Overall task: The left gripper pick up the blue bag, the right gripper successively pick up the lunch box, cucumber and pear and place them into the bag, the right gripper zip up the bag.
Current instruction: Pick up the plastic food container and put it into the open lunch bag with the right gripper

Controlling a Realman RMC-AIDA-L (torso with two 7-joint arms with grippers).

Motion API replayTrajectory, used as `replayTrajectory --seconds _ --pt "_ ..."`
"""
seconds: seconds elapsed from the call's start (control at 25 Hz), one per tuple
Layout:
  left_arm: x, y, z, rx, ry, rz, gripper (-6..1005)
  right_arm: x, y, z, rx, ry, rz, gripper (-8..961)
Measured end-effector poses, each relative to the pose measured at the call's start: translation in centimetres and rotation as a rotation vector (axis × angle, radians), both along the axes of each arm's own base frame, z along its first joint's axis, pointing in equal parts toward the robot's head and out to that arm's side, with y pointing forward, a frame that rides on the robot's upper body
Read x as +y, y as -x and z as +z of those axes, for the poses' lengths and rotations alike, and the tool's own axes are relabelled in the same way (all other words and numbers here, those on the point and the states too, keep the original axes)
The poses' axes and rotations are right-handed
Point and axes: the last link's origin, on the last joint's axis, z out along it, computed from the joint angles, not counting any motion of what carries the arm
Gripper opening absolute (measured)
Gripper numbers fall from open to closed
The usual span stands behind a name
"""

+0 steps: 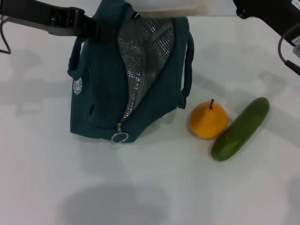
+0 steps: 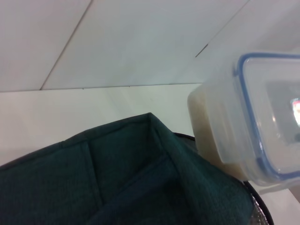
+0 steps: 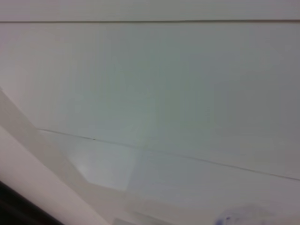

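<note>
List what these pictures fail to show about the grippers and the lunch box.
- Left gripper: head view, fingers buried in the blue bag top.
- Right gripper: cut off by the head view's top edge.
- Lunch box: mostly beyond that edge; in the left wrist view its far end leaves the picture.

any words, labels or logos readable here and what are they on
No text can be read.
Round white logo on the side of the blue bag: too small to read.
Sticker seen through the lid of the lunch box: too blurred to read.
Pear and cucumber: no marks.
</note>
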Motion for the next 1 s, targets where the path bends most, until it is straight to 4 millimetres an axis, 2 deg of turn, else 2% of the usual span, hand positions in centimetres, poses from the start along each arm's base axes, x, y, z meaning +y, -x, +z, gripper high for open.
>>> replayTrajectory --seconds 0.36,0.6,1.0 --pt "0.0 0.0 -0.4 -0.024 -0.007 0.001 45 -0.8 -2.0 -0.6 -0.05 0.002 -0.047 163" --pt "0.2 -0.2 -0.5 -0.04 -0.019 -0.005 45 -0.9 -2.1 -0.7 -0.061 0.006 -0.047 167" --pt "0.3 -0.3 -0.5 -0.078 -0.033 -0.012 45 -0.6 -2.2 -2.1 -0.164 0.041 -0.049 174"
